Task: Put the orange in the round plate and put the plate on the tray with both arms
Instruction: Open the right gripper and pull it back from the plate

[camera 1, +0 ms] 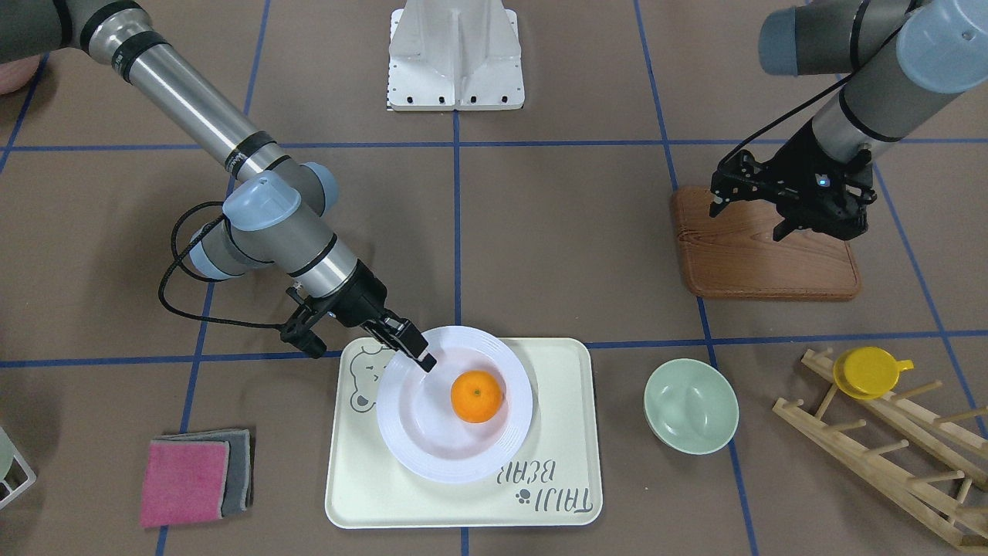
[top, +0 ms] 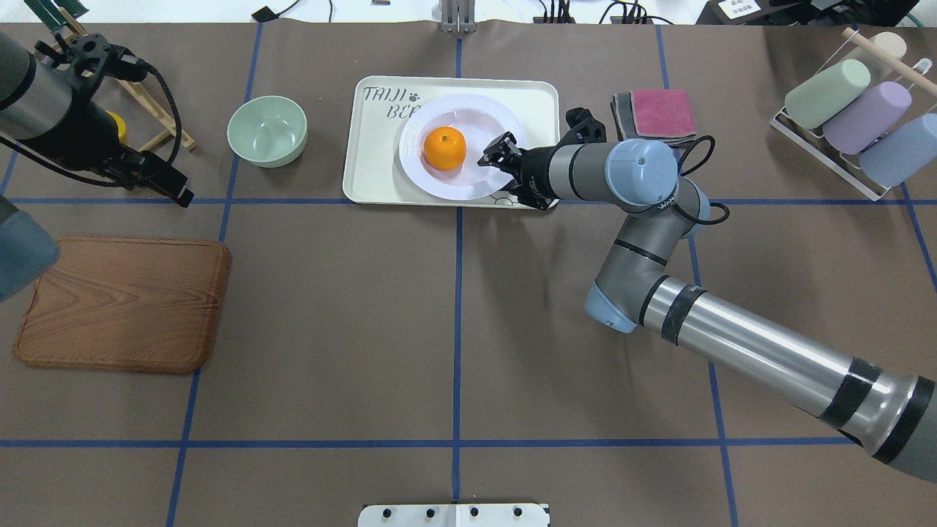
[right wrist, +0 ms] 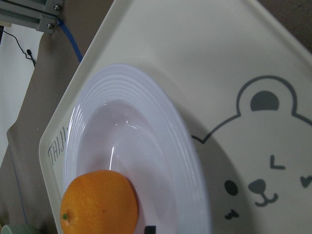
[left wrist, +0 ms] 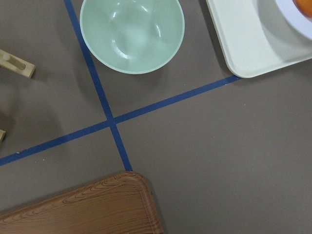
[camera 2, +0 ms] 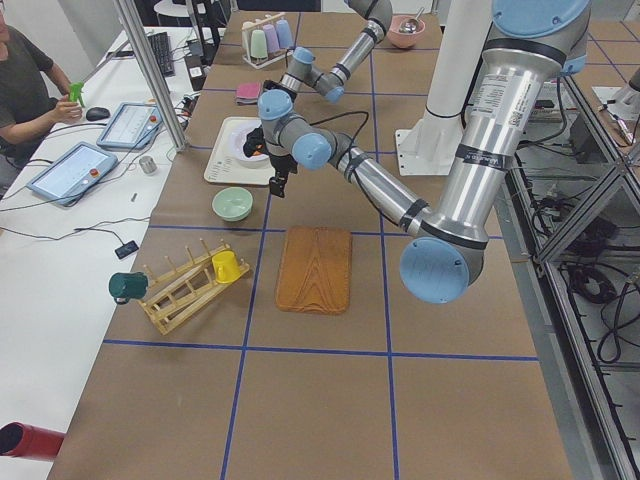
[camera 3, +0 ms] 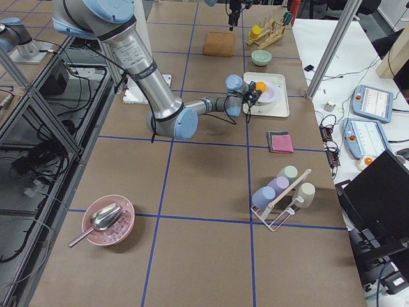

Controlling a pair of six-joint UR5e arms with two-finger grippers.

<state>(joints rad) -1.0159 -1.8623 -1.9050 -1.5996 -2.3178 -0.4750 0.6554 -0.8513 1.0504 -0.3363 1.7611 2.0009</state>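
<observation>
Facing the robot, we see the tray (camera 1: 556,494) lying with its long axis across the counter (camera 1: 540,232), its lettering upside down to us. The round plate (camera 1: 432,455) sits on it, and the orange (camera 1: 476,396) rests in its well, dimple upward. The right gripper (camera 1: 423,357) hovers at the plate's rim, jaws narrowly parted. The left gripper (camera 1: 747,218) hangs wide and empty above the wooden board (camera 1: 772,270). From overhead, the lettering reads upright.

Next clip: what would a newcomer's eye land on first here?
A bright orange lies in a white plate that rests on a cream bear tray, on the side of the table far from the robot. The right gripper is at the plate's rim. The left gripper hangs open over a wooden board.
</observation>
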